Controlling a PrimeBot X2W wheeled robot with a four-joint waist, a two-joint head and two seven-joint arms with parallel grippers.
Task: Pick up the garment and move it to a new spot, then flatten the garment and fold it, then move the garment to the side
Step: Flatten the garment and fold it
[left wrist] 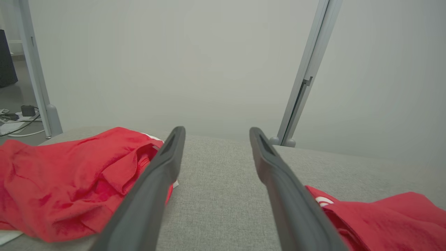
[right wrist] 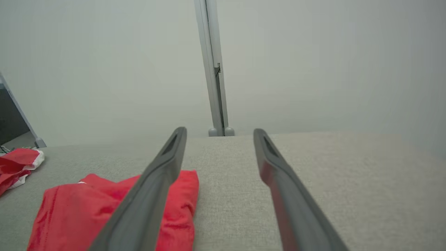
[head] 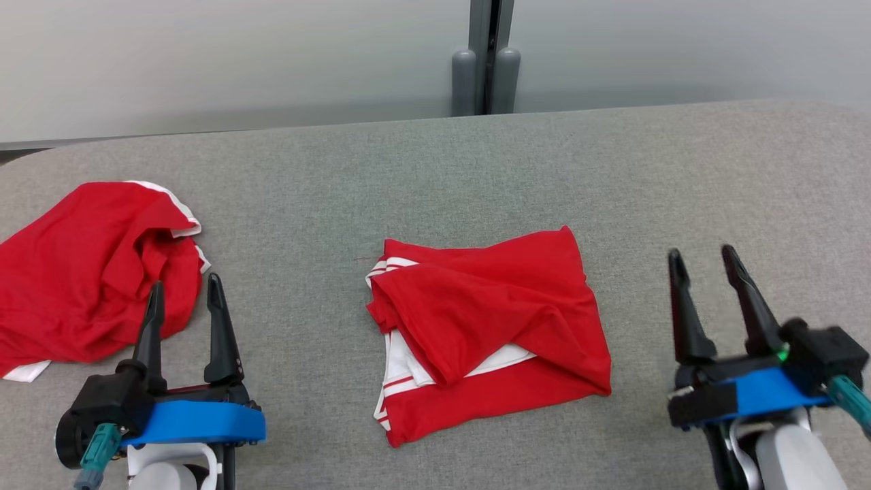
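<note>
Centre stage: a folded red garment with white stripes (head: 490, 327) lies mid-table on the grey fabric-covered table (head: 435, 170). It's a rough rectangle with a rumpled top layer and white edging peeking out at its left and lower sides.
Left gripper: the left gripper (head: 186, 282) sits at the near left, jaws apart and empty. Its own camera (left wrist: 216, 130) shows bare table cloth between the fingers.
Right gripper: the right gripper (head: 701, 251) is at the near right, fingers spread, holding nothing, clear of the folded garment. From its wrist (right wrist: 219, 130) the folded piece (right wrist: 87, 209) lies off to the left.
Far left: a crumpled red garment with white trim (head: 95, 272) is heaped by the table's left edge. The left gripper's finger crosses in front of it (left wrist: 69, 174); whether they touch, can't tell.
Backdrop: a grey metal post (head: 486, 61) stands behind the table's far edge.
</note>
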